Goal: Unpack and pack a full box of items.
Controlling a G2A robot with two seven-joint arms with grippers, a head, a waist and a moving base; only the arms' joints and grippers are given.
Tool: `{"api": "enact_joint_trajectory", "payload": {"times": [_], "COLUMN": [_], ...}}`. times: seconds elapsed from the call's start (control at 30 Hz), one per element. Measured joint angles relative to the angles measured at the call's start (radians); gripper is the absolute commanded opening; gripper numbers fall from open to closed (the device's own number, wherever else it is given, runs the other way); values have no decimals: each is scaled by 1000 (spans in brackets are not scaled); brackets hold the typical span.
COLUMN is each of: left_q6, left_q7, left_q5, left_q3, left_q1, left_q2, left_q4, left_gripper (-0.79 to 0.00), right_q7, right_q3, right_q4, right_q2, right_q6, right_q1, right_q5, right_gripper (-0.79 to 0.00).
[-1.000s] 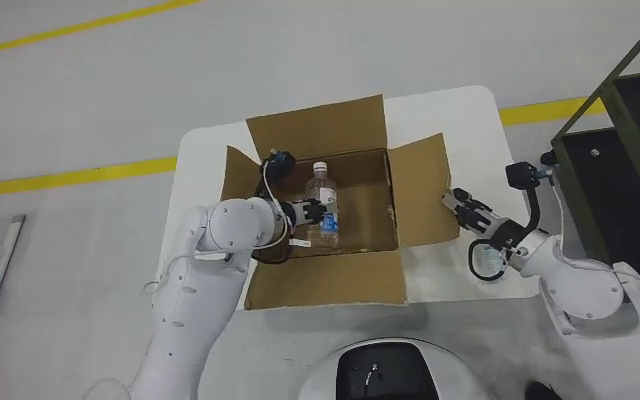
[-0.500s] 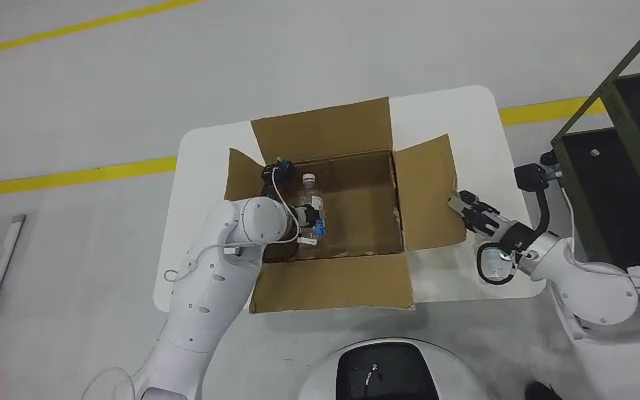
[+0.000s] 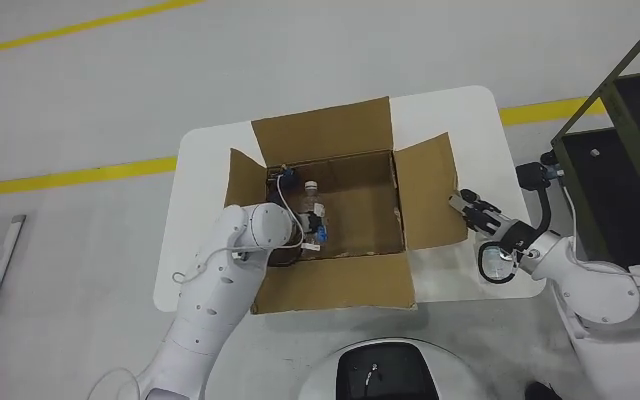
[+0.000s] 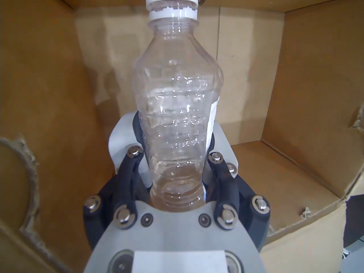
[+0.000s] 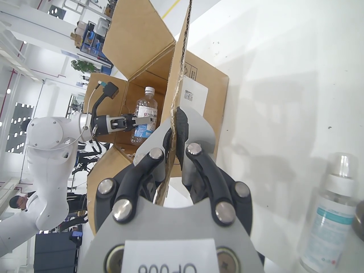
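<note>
**Top view.** The box (image 3: 362,200) stands open on the white table (image 3: 450,120) with all four flaps folded outward. The left arm enters the box over its left wall. The left pincer (image 3: 310,226) is inside the box, close to that wall, and is clamped on the clear bottle (image 3: 312,212). The white cap of the bottle points toward the far wall of the box. The right pincer (image 3: 468,207) is outside the box, at the outer edge of the right-hand flap (image 3: 430,190).

**Left wrist view.** The left pincer (image 4: 175,149) grips the lower body of the bottle (image 4: 176,95), with one of its fingers (image 4: 121,137) on each side. The bottle looks empty and carries a label on one side. Brown inner walls of the box (image 4: 42,72) surround it. The view does not show whether the bottle base touches the box floor.

**Right wrist view.** The right pincer (image 5: 176,123) is closed narrow on the edge of the flap (image 5: 182,55), with the cardboard pinched between its two fingers. The outer wall of the box (image 5: 210,100) lies just beyond. Inside the box, the left pincer (image 5: 139,122) holds the bottle (image 5: 145,115) by its labelled middle, cap uppermost. A spray bottle (image 5: 327,211) with a pale blue label stands on the table (image 5: 284,58) outside the box, on its right-hand side, apart from the wall.
</note>
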Motion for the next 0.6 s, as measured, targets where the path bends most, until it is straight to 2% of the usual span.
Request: {"api": "enact_joint_trajectory", "payload": {"times": [0.4, 0.43, 0.47, 0.5, 0.53, 0.57, 0.6], "left_q6": [32, 30, 27, 26, 26, 27, 28], "left_q7": [-24, -20, -16, -13, -12, -12, -13], "left_q5": [55, 60, 65, 67, 66, 65, 62], "left_q3": [82, 85, 88, 89, 89, 89, 89], "left_q1": [-53, -56, -58, -61, -62, -63, -63], "left_q2": [-27, -29, -30, -32, -33, -34, -35], "left_q4": [94, 102, 111, 120, 126, 132, 138], "left_gripper": [-785, -754, -622, -391, -99, 0, 0], "right_q7": [-2, -2, -2, -3, -4, -4, -4], "right_q3": [-6, -6, -6, -6, -5, -4, -3], "right_q4": [-8, -8, -9, -9, -9, -10, -10], "right_q2": [7, 7, 8, 8, 9, 9, 10], "right_q6": [2, 2, 3, 4, 4, 4, 4], "right_q1": [-2, -3, -4, -5, -5, -6, -8], "right_q5": [7, 8, 9, 9, 10, 10, 11], "right_gripper": [-785, -785, -785, -785, -785, -785, -785]}}
